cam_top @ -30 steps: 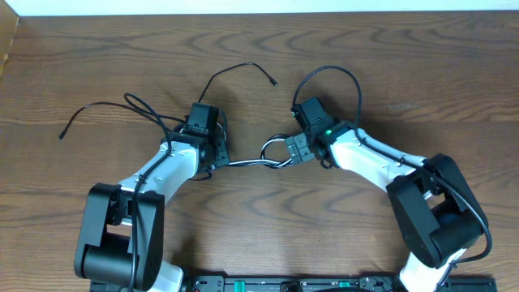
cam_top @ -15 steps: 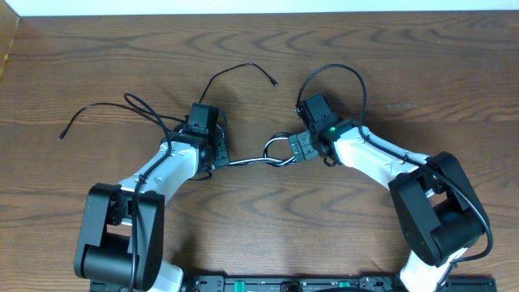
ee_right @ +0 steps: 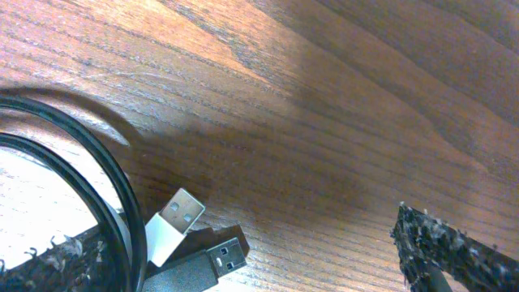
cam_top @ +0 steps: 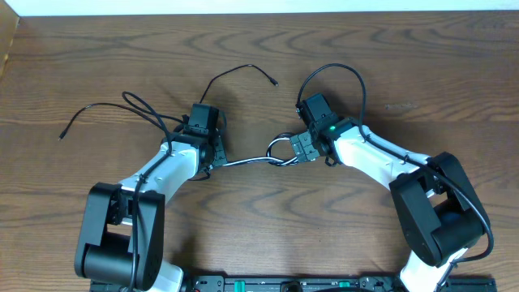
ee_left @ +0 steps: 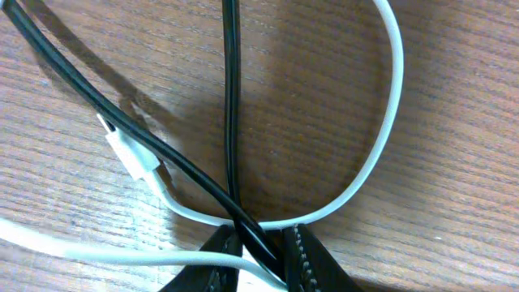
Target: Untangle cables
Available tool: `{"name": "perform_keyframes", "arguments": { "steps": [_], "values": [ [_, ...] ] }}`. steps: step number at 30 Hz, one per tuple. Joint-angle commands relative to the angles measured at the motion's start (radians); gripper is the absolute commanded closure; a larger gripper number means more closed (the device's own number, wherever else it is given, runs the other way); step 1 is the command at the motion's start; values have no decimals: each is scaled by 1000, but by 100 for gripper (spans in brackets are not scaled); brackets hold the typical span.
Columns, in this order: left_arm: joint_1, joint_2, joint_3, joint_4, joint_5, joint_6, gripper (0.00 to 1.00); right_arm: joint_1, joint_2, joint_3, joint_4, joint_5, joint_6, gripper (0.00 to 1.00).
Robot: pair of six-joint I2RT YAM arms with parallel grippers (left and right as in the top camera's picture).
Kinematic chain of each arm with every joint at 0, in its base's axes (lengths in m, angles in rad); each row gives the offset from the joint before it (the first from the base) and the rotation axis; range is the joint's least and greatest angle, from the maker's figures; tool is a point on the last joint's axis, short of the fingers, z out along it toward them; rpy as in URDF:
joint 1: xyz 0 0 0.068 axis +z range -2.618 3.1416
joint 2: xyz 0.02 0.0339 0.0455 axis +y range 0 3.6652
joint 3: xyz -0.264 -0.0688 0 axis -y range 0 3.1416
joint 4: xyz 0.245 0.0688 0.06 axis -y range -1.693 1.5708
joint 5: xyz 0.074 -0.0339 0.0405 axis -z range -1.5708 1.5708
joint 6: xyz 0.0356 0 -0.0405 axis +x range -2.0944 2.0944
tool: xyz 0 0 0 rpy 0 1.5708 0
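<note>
My left gripper (cam_top: 214, 159) is shut on the cables where a white cable (ee_left: 381, 154) and a black cable (ee_left: 232, 105) cross between its fingers (ee_left: 263, 247). The white one loops away and back, with a small white plug (ee_left: 132, 154) beside it. A taut white-and-black strand (cam_top: 247, 161) runs from there to my right gripper (cam_top: 293, 151). The right gripper (ee_right: 247, 234) is open low over the table. A white USB plug (ee_right: 173, 222) and a black USB plug (ee_right: 203, 264) lie between its fingers, beside a black cable loop (ee_right: 113, 182).
A thin black cord (cam_top: 89, 109) with a plug end lies at the left. Another black cord (cam_top: 235, 70) arcs behind the grippers. A thicker black wire (cam_top: 345, 73) loops off the right arm. The table's far edge (cam_top: 259, 13) meets a white wall.
My right gripper has shifted slightly to the right, and the small cable loop by it has moved with it. The left arm has stayed put.
</note>
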Motion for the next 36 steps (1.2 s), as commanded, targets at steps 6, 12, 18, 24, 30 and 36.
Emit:
{"name": "perform_keyframes", "arguments": {
  "steps": [6, 12, 18, 24, 30, 36],
  "values": [
    [19, 61, -58, -30, -75, 23, 77, -34, 73, -58, -27, 93, -46, 1],
    [19, 61, -58, -18, 22, 21, 77, -34, 73, -58, -11, -28, -47, 1],
    [19, 61, -59, -1, 110, 21, 77, -34, 73, -58, -2, -86, -57, 1],
    [15, 57, -50, 7, 111, 43, 76, -34, 73, -58, -2, -86, -57, 1],
    [10, 3, 76, -97, 111, 70, 33, -34, 73, -58, 3, -86, -57, 1],
    [-14, -34, 209, -231, 118, 70, 25, -34, 73, -58, 3, -86, -57, 1]
  ]
}}
